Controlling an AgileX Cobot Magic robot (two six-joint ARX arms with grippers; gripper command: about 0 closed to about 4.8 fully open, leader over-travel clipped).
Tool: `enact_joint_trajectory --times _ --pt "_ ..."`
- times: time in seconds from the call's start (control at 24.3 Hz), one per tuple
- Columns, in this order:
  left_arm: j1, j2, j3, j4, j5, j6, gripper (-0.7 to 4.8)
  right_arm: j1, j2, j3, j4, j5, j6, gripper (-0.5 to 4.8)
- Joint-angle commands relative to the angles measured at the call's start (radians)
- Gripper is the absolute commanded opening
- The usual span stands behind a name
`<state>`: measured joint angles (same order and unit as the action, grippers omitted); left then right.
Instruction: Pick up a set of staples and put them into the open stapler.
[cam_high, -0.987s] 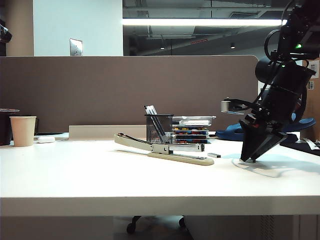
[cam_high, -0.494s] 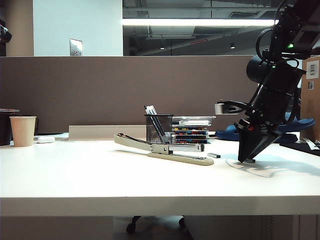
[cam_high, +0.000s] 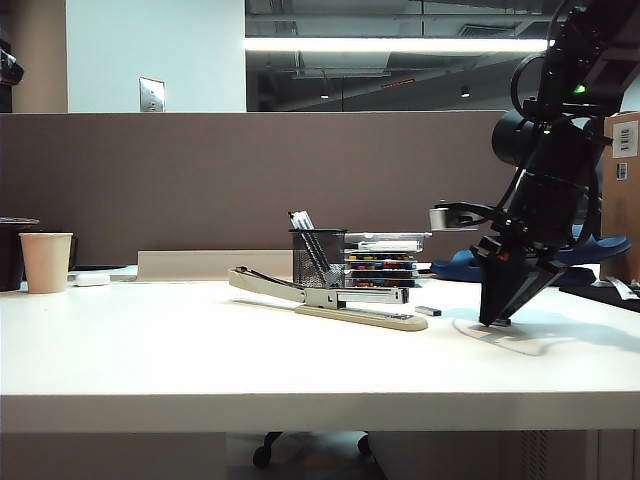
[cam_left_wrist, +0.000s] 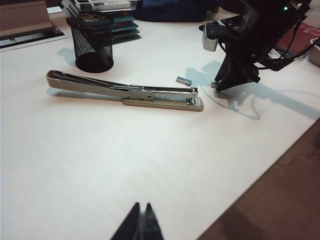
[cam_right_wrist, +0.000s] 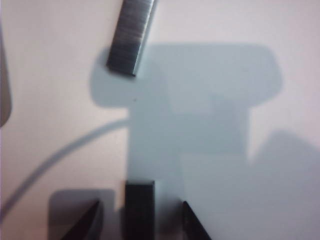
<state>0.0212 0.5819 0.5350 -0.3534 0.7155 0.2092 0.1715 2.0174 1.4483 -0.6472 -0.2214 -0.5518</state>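
The set of staples (cam_right_wrist: 139, 207), a small dark bar, lies on the white table between the fingertips of my right gripper (cam_right_wrist: 140, 215), with a gap on each side. The right gripper (cam_high: 496, 320) points down, open, its tips at the table right of the stapler (cam_high: 330, 298). The stapler (cam_left_wrist: 150, 92) is long and beige, its top arm raised and its silver magazine showing. A second grey staple bar (cam_right_wrist: 131, 35) (cam_high: 428, 311) lies between the stapler and the gripper. My left gripper (cam_left_wrist: 141, 207) is shut, hovering over bare table nearer the front.
A black mesh pen cup (cam_high: 318, 257) and stacked boxes (cam_high: 385, 260) stand behind the stapler. A paper cup (cam_high: 46, 261) is at far left. A thin curved line (cam_right_wrist: 60, 155) runs on the table under the right gripper. The table's edge (cam_left_wrist: 260, 175) is close by.
The right arm has shifted slightly left above the staples, its tips staying at the table. The left gripper has not moved.
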Motion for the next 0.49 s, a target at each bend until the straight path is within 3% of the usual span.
enact_joint_trajectory --times 0.04,0.08,0.21,0.49 --pt "0.000 -0.002 0.005 0.010 0.004 0.000 -0.05 0.000 0.016 -0.012 -0.071 0.025 0.000 1.98" --pt "0.000 -0.002 0.005 0.010 0.004 0.000 -0.05 0.000 0.016 -0.012 -0.071 0.025 0.000 1.97" --pt "0.000 -0.002 0.005 0.010 0.004 0.000 -0.05 0.000 0.016 -0.012 -0.071 0.043 0.000 1.11" --pt "0.000 -0.002 0.005 0.010 0.004 0.000 -0.05 0.000 0.016 -0.012 -0.071 0.045 0.000 0.70"
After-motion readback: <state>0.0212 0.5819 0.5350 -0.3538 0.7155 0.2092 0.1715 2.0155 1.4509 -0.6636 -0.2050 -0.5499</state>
